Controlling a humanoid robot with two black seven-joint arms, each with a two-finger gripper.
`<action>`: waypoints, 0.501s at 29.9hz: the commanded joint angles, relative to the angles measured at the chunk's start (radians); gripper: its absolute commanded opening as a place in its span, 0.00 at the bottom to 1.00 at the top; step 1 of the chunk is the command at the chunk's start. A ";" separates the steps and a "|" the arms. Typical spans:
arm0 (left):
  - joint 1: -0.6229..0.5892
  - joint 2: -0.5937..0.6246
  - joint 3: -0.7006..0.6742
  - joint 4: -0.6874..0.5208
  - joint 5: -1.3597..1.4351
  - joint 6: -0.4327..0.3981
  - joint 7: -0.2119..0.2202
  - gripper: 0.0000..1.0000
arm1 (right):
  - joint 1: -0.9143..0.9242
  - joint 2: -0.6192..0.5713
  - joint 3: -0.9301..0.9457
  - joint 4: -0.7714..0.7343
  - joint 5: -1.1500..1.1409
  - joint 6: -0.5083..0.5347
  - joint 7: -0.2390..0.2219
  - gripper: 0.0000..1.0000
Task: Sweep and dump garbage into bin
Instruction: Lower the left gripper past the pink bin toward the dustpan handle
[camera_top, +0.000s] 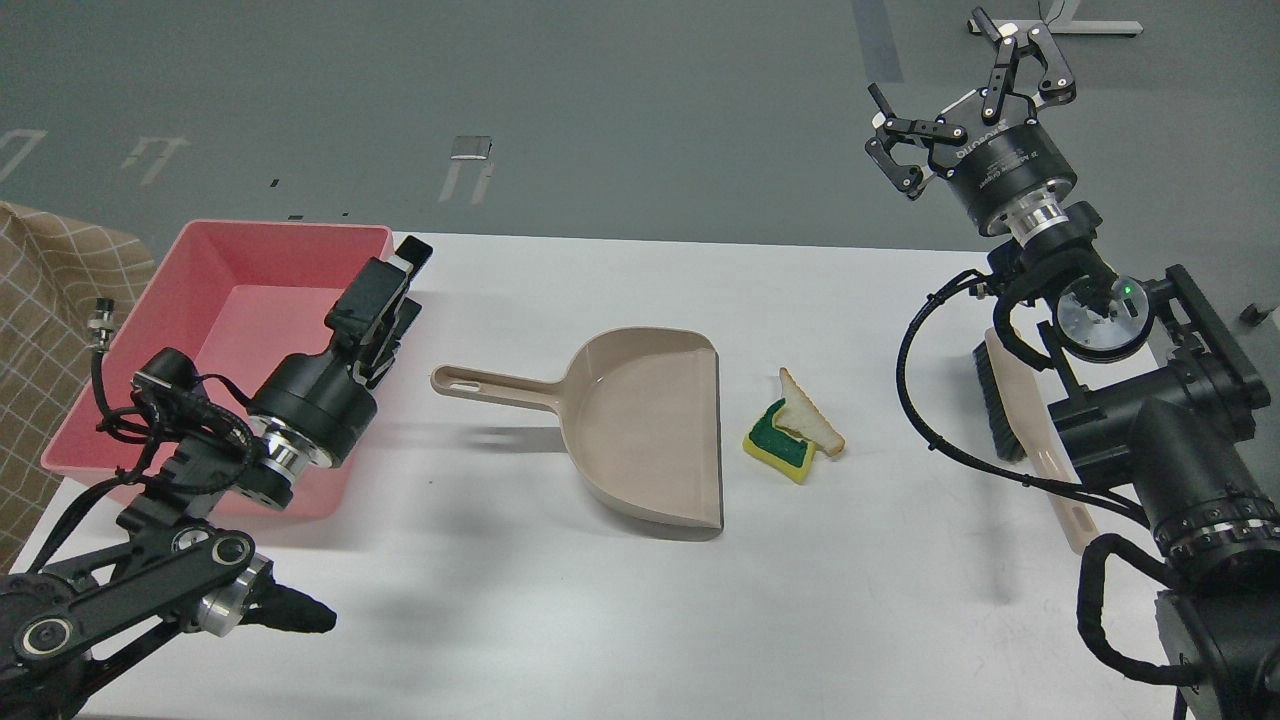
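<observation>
Garbage is seen near the middle of the white table (620, 620): a yellow sponge (782, 443) with its green face upward, and a triangular bread slice (810, 418) leaned across its right side, the two touching. Both are placed just to the right of the open mouth of the beige dustpan (650, 425), whose long handle is pointed left. The pink bin (215, 250) is set at the table's far left edge.

The left gripper (400, 285) is held over the right rim of the bin, well apart from the garbage, with the dustpan lying between them. Its fingers are seen nearly edge-on, so it cannot be told how far they are parted; nothing is seen gripped.

The right gripper (965, 100) is raised beyond the table's far right corner, its fingers spread wide and nothing held, well apart from the garbage. A beige brush (1010, 400) with dark bristles is laid beneath the right arm, partly hidden.
</observation>
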 joint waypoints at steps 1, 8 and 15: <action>0.023 -0.001 0.007 -0.004 0.004 0.000 0.002 0.98 | 0.001 -0.001 0.000 -0.003 0.000 0.000 0.000 1.00; 0.046 -0.007 0.024 -0.037 0.004 0.000 0.008 0.98 | 0.004 -0.001 0.000 -0.008 0.000 0.000 0.000 1.00; 0.075 -0.024 0.033 -0.040 0.004 0.000 0.009 0.98 | 0.002 -0.001 0.000 -0.009 0.000 0.000 0.000 1.00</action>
